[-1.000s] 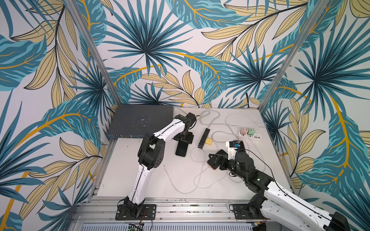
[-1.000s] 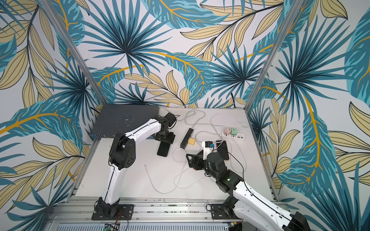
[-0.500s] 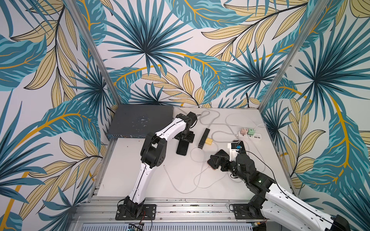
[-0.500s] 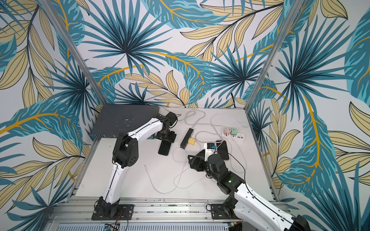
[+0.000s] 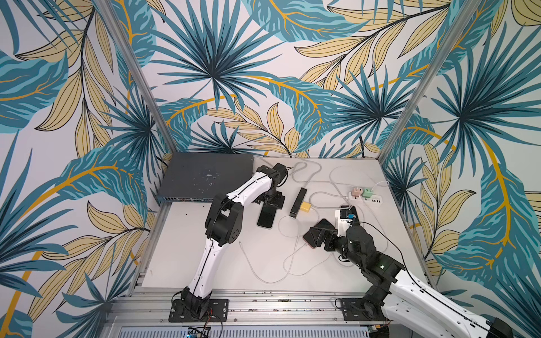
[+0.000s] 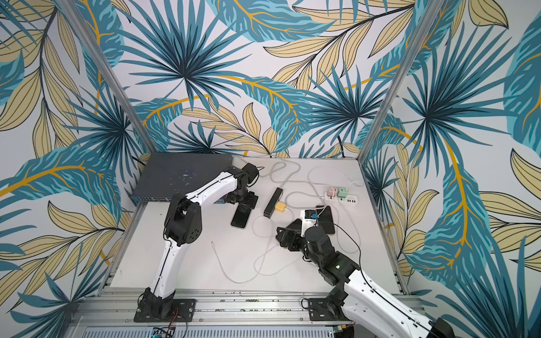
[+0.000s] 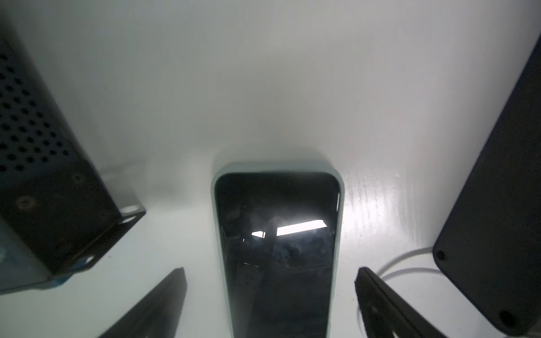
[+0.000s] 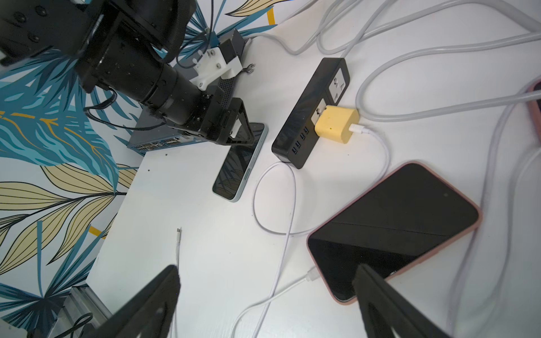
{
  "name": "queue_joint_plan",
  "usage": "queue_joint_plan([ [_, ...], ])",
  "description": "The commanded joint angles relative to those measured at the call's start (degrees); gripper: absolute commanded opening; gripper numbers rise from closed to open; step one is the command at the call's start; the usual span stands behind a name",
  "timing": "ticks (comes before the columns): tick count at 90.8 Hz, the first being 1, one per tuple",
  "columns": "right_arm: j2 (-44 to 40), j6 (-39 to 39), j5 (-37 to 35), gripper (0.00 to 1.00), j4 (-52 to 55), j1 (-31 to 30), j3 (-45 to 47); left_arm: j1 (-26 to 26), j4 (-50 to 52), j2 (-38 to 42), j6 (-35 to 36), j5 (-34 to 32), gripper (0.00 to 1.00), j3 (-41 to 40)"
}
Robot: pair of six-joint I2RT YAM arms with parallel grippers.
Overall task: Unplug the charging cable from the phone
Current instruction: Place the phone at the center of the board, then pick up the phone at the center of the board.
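Observation:
A phone (image 8: 395, 225) in a pink case lies screen-up on the white table, with a white charging cable (image 8: 311, 275) plugged into its end. My right gripper (image 8: 268, 267) hangs open well above that end; one finger is over the phone's corner, the plug lies between the fingers. In both top views the right gripper (image 5: 317, 234) (image 6: 288, 234) hides most of this phone. My left gripper (image 7: 270, 272) (image 5: 270, 202) is open astride a second phone (image 7: 276, 248) (image 5: 266, 216) in a pale green case, with a gap on each side.
A black power strip (image 8: 310, 114) with a yellow charger (image 8: 336, 128) lies between the two phones. A loose cable end (image 8: 179, 231) rests nearer the front. A dark network switch (image 5: 205, 178) fills the back left. A white power strip (image 5: 366, 199) and grey cables lie at the back right.
My left gripper's jaws have spread wider around the pale green phone, which stayed in place. The right arm has hardly moved.

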State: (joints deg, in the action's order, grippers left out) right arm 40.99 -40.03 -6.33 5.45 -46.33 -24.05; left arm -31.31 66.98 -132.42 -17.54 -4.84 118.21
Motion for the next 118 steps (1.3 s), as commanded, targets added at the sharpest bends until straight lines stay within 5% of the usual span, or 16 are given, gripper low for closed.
queue_joint_plan([
  [1, 0.2, 1.5, -2.2, 0.96, 0.9, -0.2, -1.7, -0.2, -3.9, 9.2, -0.9, -4.3, 1.00, -2.6],
  [18, 2.8, 4.5, -5.8, 1.00, 0.4, -0.1, -5.3, -0.2, -8.1, 18.2, -4.1, -3.2, 1.00, -6.8],
  [45, 2.2, 6.9, -8.7, 1.00, 3.7, 0.6, -9.2, -1.0, -14.2, 25.6, -8.7, 12.9, 1.00, -9.7],
  [85, -0.6, 1.2, -16.1, 0.99, 19.4, 9.5, -16.6, -11.6, -12.9, 26.4, -6.3, 13.5, 0.95, -8.0],
  [118, -5.4, -2.4, -9.6, 1.00, 23.6, 23.5, -14.1, -22.6, -7.4, 16.6, -1.0, 8.2, 1.00, -0.6],
])
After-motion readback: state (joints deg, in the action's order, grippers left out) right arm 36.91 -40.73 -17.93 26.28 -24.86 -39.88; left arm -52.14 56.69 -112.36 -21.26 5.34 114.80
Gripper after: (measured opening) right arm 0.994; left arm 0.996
